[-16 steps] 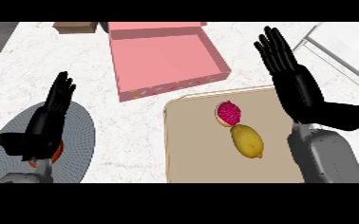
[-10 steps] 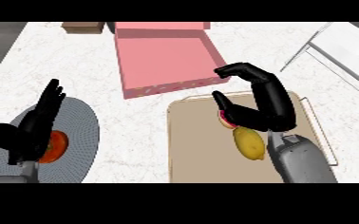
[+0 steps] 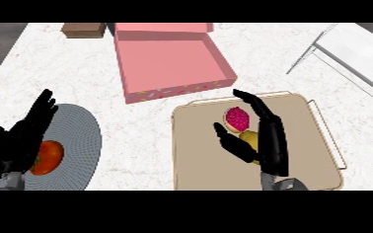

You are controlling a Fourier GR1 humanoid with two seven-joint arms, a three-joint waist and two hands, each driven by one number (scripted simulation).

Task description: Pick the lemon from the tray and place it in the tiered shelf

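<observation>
Over the tray, the right hand spreads open just above the lemon, holding nothing. At eight o'clock, the left hand rests open, fingers up.

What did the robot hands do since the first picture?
The right robot hand came down from beside the beige tray and now sits over the yellow lemon, fingers open, not gripping it. The left robot hand stayed resting by the grey plate. The pink-red fruit, lemon and pink box stayed put.
</observation>
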